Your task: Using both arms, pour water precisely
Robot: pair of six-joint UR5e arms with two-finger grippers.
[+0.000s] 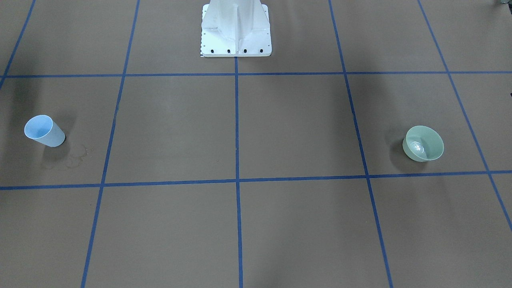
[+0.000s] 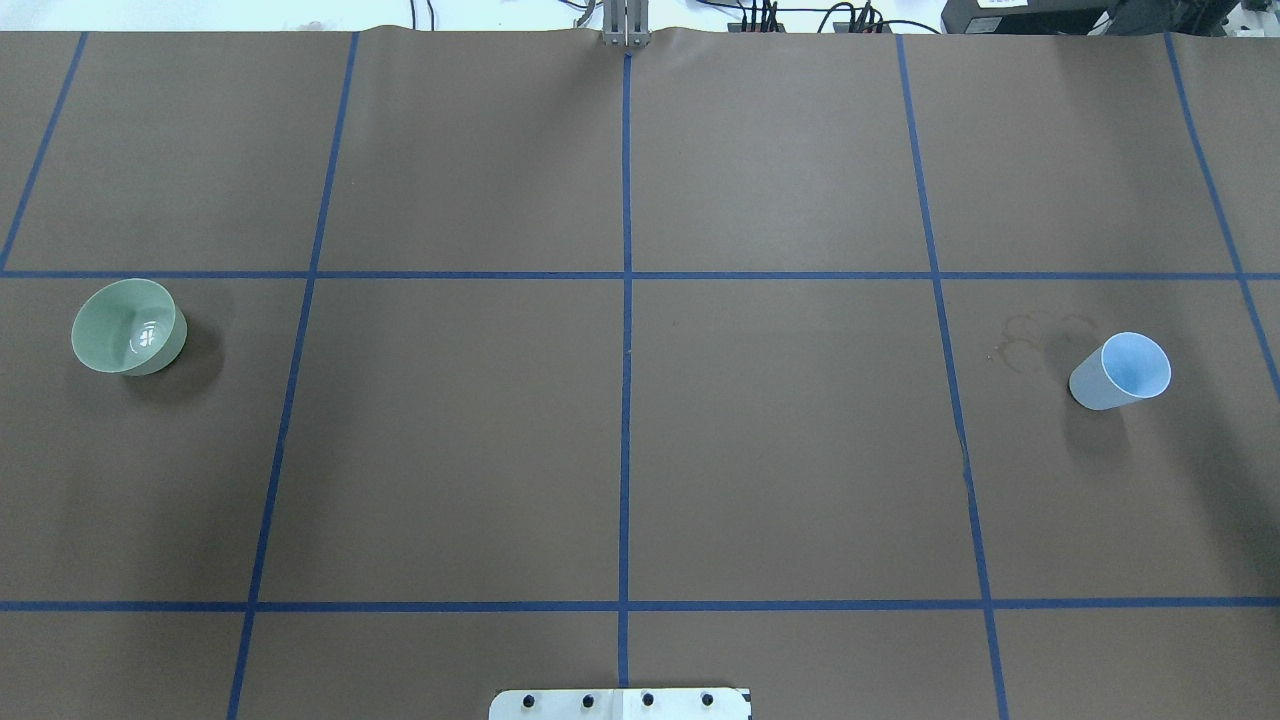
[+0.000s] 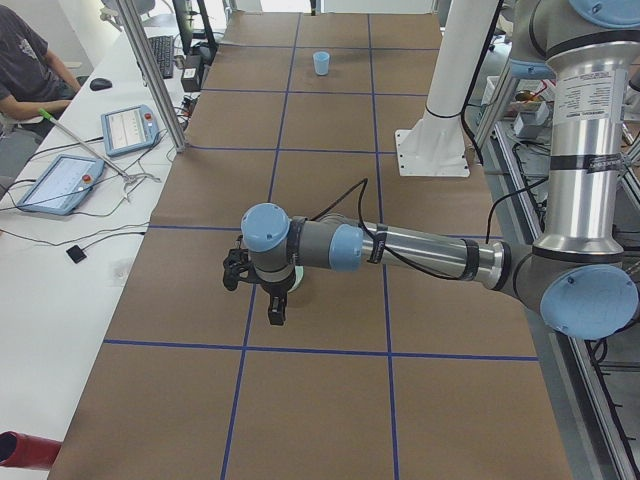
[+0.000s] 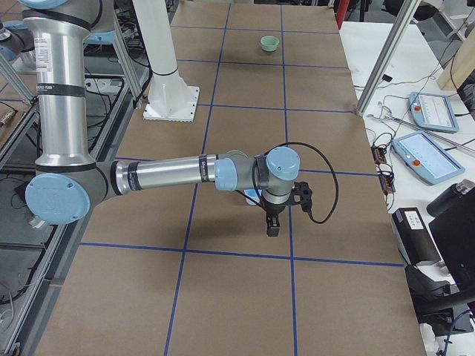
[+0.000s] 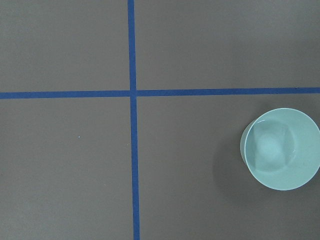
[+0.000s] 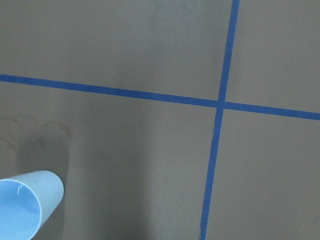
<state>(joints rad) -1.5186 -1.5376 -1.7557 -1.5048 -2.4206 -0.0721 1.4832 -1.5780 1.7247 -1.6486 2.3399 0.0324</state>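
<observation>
A light blue cup (image 1: 44,131) stands upright on the robot's right side of the brown table; it also shows in the overhead view (image 2: 1122,370) and the right wrist view (image 6: 25,206). A pale green bowl (image 1: 423,143) stands on the left side, also seen in the overhead view (image 2: 128,326) and the left wrist view (image 5: 281,149). A glint in the bowl's bottom may be water; I cannot tell. The left gripper (image 3: 277,308) hangs above the table beside the bowl. The right gripper (image 4: 272,222) hangs beside the cup. Both are open.
The white bolted pedestal (image 1: 236,30) stands at the robot's edge of the table. Dried ring stains (image 2: 1030,335) mark the paper beside the cup. Blue tape lines (image 2: 626,275) grid the table. Tablets and cables (image 3: 60,180) lie on the side bench.
</observation>
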